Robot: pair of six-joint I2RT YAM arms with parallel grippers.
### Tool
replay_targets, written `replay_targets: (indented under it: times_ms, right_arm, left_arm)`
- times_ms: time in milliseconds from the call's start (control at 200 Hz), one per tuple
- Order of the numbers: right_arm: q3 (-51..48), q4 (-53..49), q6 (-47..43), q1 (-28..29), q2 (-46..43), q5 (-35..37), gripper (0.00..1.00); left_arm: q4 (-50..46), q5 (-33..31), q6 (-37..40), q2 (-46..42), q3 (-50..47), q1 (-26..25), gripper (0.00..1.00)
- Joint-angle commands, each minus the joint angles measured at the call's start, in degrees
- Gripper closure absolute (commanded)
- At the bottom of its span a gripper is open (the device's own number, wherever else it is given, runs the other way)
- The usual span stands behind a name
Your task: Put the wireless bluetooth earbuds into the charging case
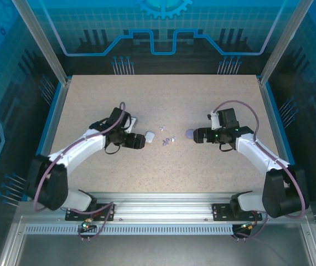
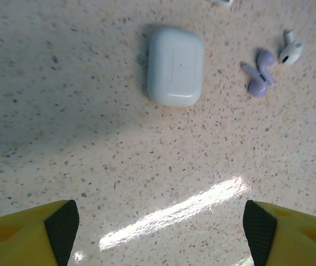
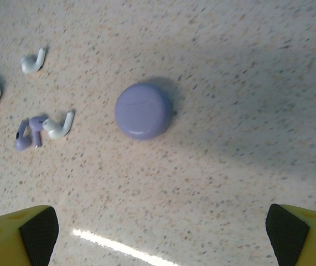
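Left gripper point(image 2: 160, 227) stands wide open and holds nothing, its pads point(image 2: 62, 224) over bare table point(image 2: 63, 138). Ahead of it, apart from the fingers, lies the white case point(image 2: 175, 66), closed. The earbuds point(image 2: 259, 75) lie near the case, on its right in the left wrist view: two lavender ones touching, a white one point(image 2: 290, 51) just beside them. Right gripper point(image 3: 160, 233) is also wide open and empty, facing a purple disc point(image 3: 144, 110) that lies beyond the earbuds from the case.
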Motion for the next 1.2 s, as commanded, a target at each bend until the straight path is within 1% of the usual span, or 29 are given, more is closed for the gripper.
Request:
replay_targets:
  times_ms: [0,40,90,180,630,835,1006,1066,1196]
  right_arm:
    - [2.0,-2.4,0.1,1.3,0.6,-0.7,0.0]
    - [2.1,-2.7,0.3,1.5,0.8,-0.1,0.0]
    - [2.1,-2.9,0.5,1.6,1.2,0.4,0.0]
    - [2.1,-3.1,0.4,1.7,1.7,0.5,0.0]
    - [2.5,-4.7,-0.6,2.3,1.3,1.4,0.0]
    - [2.6,-4.9,-0.5,2.3,1.4,2.0,0.0]
    - [2.7,-5.3,-0.4,2.4,1.6,1.5,0.0]
    - [2.6,-5.4,-0.3,2.4,1.5,1.6,0.0]
    - [2.7,-5.3,-0.1,2.4,1.2,1.4,0.0]
  left_arm:
    - [-5.5,0.5,2.6,4.9,5.5,-2.1,0.2]
    - [-5.9,-0.8,2.7,6.9,6.9,-3.0,0.22]
    - [-6.3,-2.8,2.3,8.9,8.4,-3.9,0.22]
    - [-6.9,-4.4,2.1,12.2,11.0,-4.3,0.22]
    - [-9.2,-4.3,4.5,27.3,23.1,-4.9,0.28]
    - [-10.1,-5.4,4.8,30.4,25.2,-4.9,0.33]
    - [-9.6,-4.4,4.9,31.8,25.7,-5.0,0.34]
    - [-9.5,-5.2,4.9,32.2,25.9,-5.0,0.35]
    - [-10.6,-6.0,5.1,33.9,27.3,-5.0,0.39]
